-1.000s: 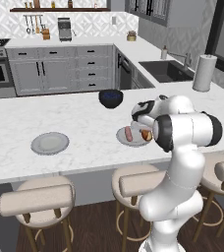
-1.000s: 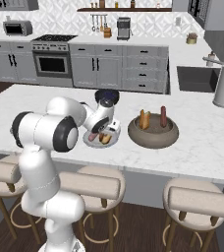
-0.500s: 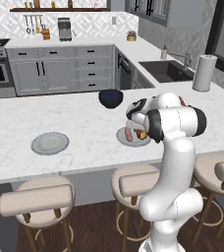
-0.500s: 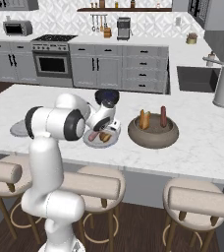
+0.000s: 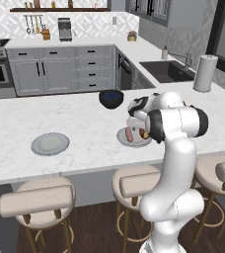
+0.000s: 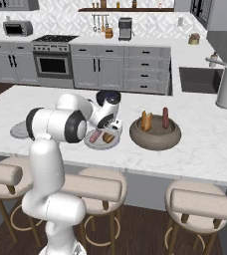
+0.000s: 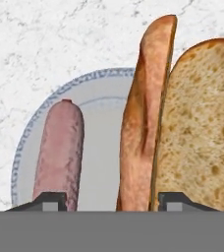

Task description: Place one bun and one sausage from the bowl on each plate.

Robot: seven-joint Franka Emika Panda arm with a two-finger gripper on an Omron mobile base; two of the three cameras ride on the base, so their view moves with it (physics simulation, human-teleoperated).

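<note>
White marble island counter (image 6: 205, 144): near plate (image 7: 101, 123) holds one sausage (image 7: 59, 152) and one bun (image 7: 175, 123). Gripper (image 7: 111, 201) hovers above, jaws parted, holding nothing. Bowl (image 6: 155, 134) contains another bun (image 6: 146, 120) and sausage (image 6: 165, 117).

The left base view looks forward and down from behind the arm's left shoulder, across the marble tabletop (image 5: 75, 121) toward the sink corner. The right base view does the same from behind its right, facing the stove wall. Both share the near plate (image 6: 101, 144). The hand view looks straight down, very close, on that plate (image 7: 101, 142).
</note>
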